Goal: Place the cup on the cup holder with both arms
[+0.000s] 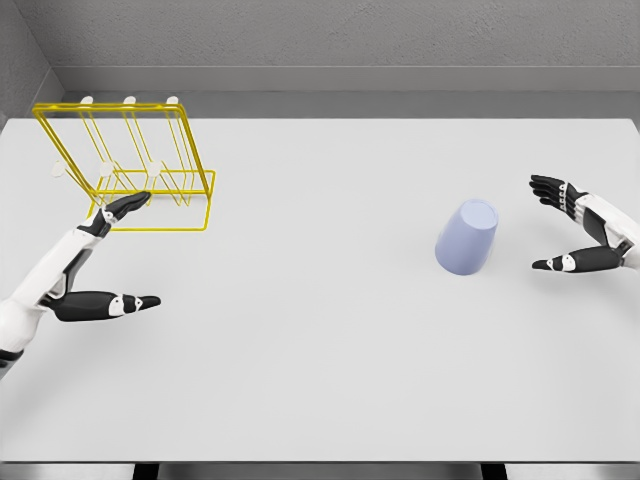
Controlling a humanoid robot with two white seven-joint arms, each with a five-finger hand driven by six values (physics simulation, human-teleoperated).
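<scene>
Reaching with my right hand (585, 232), fingers spread and empty, I risk knocking the cup (467, 237), which stands upside down just beside it. My left hand (105, 262), also spread and empty, waits by the far-off holder (130, 165), making a fumbled handover likely.

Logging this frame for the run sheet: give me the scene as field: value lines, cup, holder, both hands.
cup: lavender cup, on the table right of centre, not held
cup holder: yellow wire cup holder, far left of the table, no cup on it
left hand: left hand, open, beside the holder's front edge, holding nothing
right hand: right hand, open, right of the cup, apart from it
task state: cup not yet grasped
</scene>
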